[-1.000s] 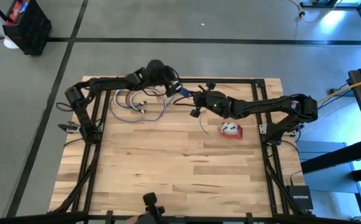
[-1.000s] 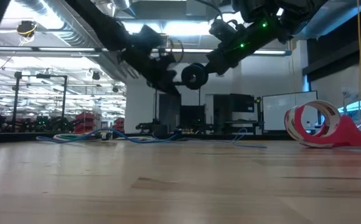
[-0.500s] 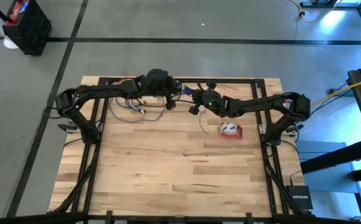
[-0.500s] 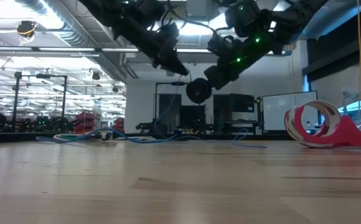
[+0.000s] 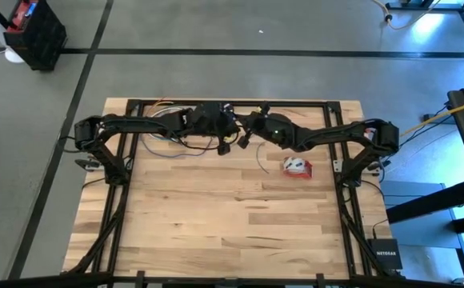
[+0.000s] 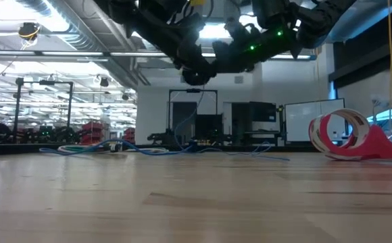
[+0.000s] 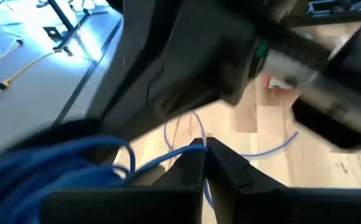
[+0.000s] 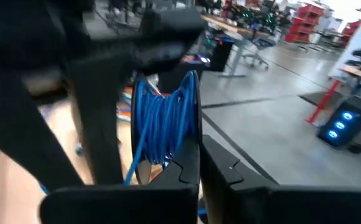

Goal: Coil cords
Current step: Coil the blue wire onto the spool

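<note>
Winding the blue cord (image 8: 165, 121) onto its puck above the tabletop's (image 5: 216, 216) far edge, the right tool (image 8: 199, 163) clenches the spool while the left tool (image 7: 204, 155), closed, pinches the strand; best kept taut.

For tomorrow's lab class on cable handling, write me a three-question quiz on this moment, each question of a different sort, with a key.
1. True or false: the red-and-white tape roll is lifted off the table.
2. Which end effector pinches the blue cord at its fingertips in its own wrist view? A) left end effector B) right end effector C) neither
3. Fill in: in the high view both end effectors meet near the table's ____ edge, far from the camera of the low view.

Key
1. False; it lies on the table, near the right arm.
2. A; the blue cord runs to its shut tips.
3. Back.
</note>
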`<state>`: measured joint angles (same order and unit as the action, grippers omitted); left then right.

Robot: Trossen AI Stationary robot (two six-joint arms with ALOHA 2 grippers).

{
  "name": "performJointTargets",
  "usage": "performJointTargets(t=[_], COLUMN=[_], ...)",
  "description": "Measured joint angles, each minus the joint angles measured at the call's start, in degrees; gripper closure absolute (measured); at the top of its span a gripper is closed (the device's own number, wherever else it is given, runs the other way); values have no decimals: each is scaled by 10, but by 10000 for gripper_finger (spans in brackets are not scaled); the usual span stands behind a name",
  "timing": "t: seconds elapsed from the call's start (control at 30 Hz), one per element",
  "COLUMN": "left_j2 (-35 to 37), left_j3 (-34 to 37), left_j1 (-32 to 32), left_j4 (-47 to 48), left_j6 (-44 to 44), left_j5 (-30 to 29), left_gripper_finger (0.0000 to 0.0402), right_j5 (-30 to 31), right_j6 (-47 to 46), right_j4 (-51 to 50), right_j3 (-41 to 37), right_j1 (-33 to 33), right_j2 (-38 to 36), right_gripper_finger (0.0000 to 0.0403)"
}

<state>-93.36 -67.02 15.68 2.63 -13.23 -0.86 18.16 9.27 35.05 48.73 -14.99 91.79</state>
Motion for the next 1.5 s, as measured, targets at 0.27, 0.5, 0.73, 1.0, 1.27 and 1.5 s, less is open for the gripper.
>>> performJointTargets(t=[0.27,0.5,0.73,1.0,1.27,1.5], left_j2=[2,0,1,-3,-2,-2], left_j3=[19,36,36,40,39,39], left_j1=[1,5,5,6,5,5], left_j4=[-30,-55,-63,-41,-53,-52], left_j6=[0,0,-4,-14,-34,-34], left_j5=[-6,0,0,-4,-5,-5], left_gripper_finger=[399,395,396,398,401,394], right_j5=[-25,-42,-43,-40,-53,-53], right_j6=[-1,-2,0,0,0,2], right_j4=[-25,-55,-96,-93,-128,-131], right_j3=[-2,-2,-2,5,2,2], right_j1=[0,6,15,15,15,15], right_j2=[-71,-137,-191,-247,-263,-263], right_gripper_finger=[402,402,402,402,402,402])
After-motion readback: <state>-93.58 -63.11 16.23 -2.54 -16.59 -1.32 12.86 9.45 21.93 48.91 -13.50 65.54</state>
